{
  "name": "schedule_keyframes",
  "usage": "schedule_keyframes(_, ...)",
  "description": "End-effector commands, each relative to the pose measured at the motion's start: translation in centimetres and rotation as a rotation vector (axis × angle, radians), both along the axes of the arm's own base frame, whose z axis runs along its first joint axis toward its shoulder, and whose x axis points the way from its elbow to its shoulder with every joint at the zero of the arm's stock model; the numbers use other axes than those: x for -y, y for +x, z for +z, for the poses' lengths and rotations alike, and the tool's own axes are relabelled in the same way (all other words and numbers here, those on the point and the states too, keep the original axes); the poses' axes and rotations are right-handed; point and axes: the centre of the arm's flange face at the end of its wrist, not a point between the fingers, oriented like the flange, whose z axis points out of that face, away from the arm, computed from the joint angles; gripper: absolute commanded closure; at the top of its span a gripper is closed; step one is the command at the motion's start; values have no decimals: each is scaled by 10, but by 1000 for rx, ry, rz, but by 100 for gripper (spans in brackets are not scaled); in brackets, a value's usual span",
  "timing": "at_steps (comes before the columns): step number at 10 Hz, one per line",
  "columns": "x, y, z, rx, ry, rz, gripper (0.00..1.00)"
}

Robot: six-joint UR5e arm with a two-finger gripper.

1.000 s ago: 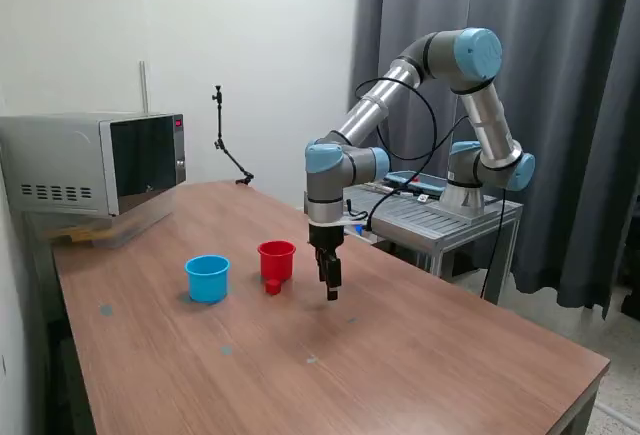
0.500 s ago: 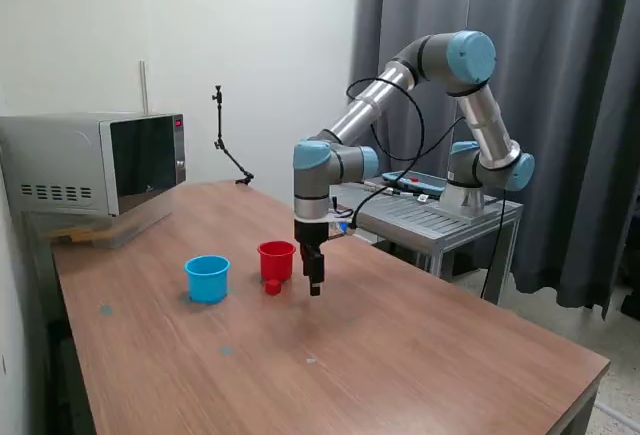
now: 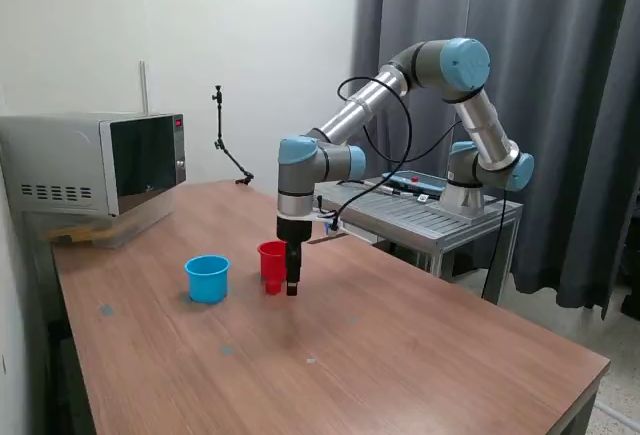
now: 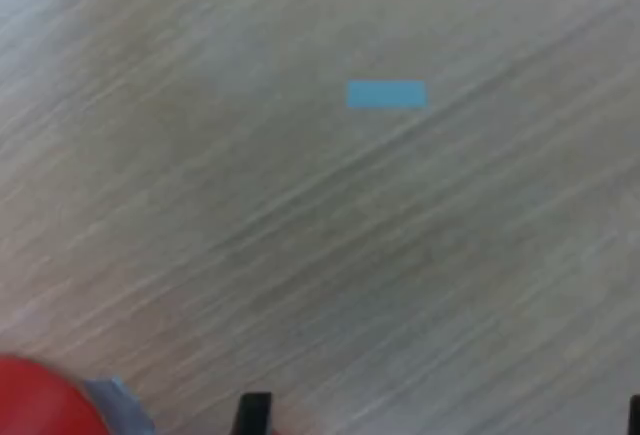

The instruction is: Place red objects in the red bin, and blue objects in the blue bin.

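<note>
One small red cube (image 3: 272, 286) sits on the table (image 3: 400, 355), touching the foot of the red cup (image 3: 271, 258). The blue cup (image 3: 207, 278) stands near the red cup, toward the exterior view's left. No blue cubes show anywhere.

The claw (image 3: 292, 287) hangs low just beside the red cube and the red cup, on the exterior view's right. The claw is apart, and it holds nothing.

I think the robot is going for the red cube. Next it should line up over the cube, grab it without bumping the cup, lift it, and drop it in the red cup.
</note>
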Motion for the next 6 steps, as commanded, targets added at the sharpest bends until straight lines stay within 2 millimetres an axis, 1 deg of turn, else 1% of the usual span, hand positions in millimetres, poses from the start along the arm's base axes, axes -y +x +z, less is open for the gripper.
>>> schedule_keyframes(1,-1,-5,0,6,-2,-173,0)
schedule_keyframes(2,-3,-5,0,6,12,-234,0)
schedule_keyframes(3,-1,0,-6,47,13,-278,0)
schedule_keyframes(4,7,5,-11,81,14,-322,0)
schedule_keyframes(5,11,6,-12,82,18,-353,0)
schedule_keyframes(6,10,6,-12,84,28,-403,0)
